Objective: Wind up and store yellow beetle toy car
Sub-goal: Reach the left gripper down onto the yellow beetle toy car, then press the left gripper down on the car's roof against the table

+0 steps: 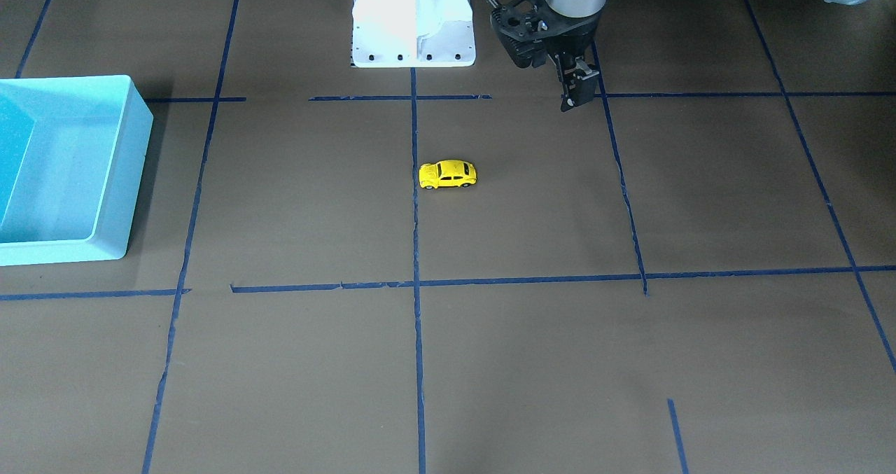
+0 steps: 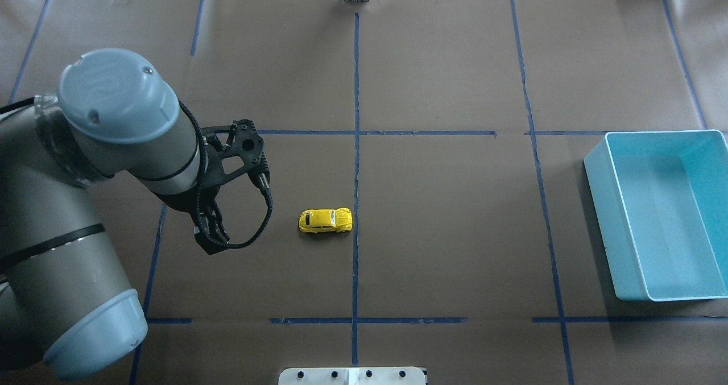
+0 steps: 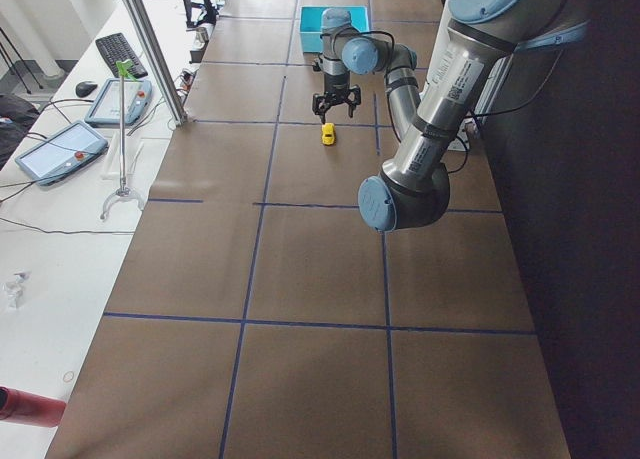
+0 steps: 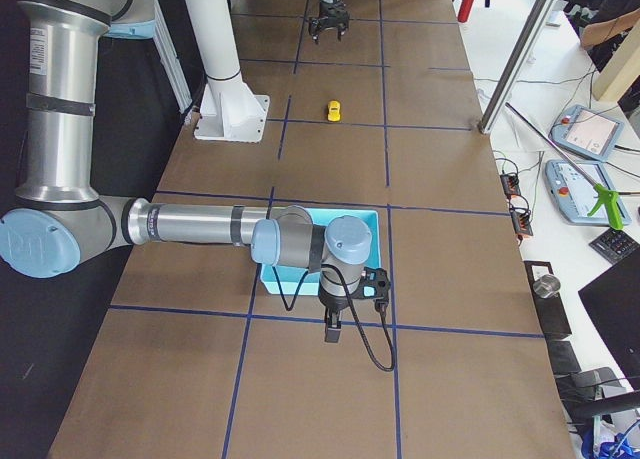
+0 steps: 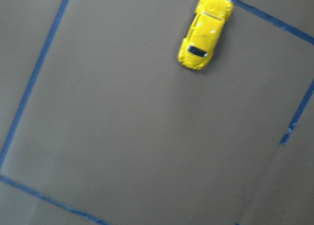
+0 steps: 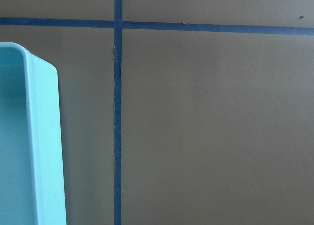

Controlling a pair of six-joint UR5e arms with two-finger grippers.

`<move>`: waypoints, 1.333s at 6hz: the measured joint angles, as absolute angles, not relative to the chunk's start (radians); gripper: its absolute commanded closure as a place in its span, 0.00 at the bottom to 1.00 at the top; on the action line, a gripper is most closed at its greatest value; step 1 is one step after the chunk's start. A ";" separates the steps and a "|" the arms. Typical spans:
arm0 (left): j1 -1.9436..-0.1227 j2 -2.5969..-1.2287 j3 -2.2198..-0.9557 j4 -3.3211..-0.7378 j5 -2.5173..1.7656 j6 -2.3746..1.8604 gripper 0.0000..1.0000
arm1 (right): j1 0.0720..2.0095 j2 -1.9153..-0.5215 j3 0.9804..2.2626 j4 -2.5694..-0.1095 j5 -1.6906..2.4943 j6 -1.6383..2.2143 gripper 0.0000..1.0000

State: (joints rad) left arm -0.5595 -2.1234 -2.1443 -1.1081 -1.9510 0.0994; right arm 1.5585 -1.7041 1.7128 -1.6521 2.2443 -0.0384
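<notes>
1. Presently, the step in hand: we judge it to be the approach to the first grasp. Nothing is wound or stored yet.
2. Yellow beetle toy car [image 1: 448, 174]: one, on its wheels, about mid-bench and well apart from every edge. Its length runs along the bench. One end lies just beside the blue centre tape line [image 2: 356, 203], on the side toward the bench's left end. Neither tool touches it.
3. Left gripper [image 1: 572, 99]: points down and hovers above the bench, between the car and the left end. It is near the car but not over it. The side views show its fingers spread wide with nothing between them. Its wrist camera catches the car high in the frame, off centre and skewed.
4. Right gripper [image 4: 333, 331]: hangs just beside the bin, on the bin's side toward the bench's right end. We see it in one side view only, so we cannot tell whether it is wide or narrow.
5. Turquoise bin [image 2: 602, 226]: one, open-topped, nothing seen inside. It stands toward the right end, well apart from the car.
6. Next move, in our judgement:
   - The left tool travels toward the bench centre until the car sits under it.
   - It turns so the fingers close across the car's narrow flanks, not nose to tail, then descends and closes.
   - Winding likely calls for dragging the car backward with its wheels pressed to the brown paper.
   - Storing then calls for a long carry toward the right end, or a pass to the other arm.
</notes>
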 measured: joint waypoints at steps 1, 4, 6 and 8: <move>-0.502 -2.121 -2.110 -1.225 -1.913 0.100 0.00 | 1.558 -1.704 1.712 -1.652 2.244 -0.038 0.00; -0.435 -2.181 -1.874 -1.467 -1.862 0.099 0.00 | 1.558 -1.704 1.712 -1.653 2.244 -0.038 0.00; -0.434 -2.226 -1.804 -1.475 -1.859 0.145 0.00 | 1.558 -1.704 1.712 -1.652 2.245 -0.038 0.00; -0.437 -2.283 -1.715 -1.482 -1.848 0.182 0.00 | 1.559 -1.704 1.712 -1.652 2.245 -0.038 0.00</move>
State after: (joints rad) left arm -0.4367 -2.2833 -1.7153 -1.4816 -1.8477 0.1824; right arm 1.5585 -1.7042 1.7119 -1.6521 2.2450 -0.0383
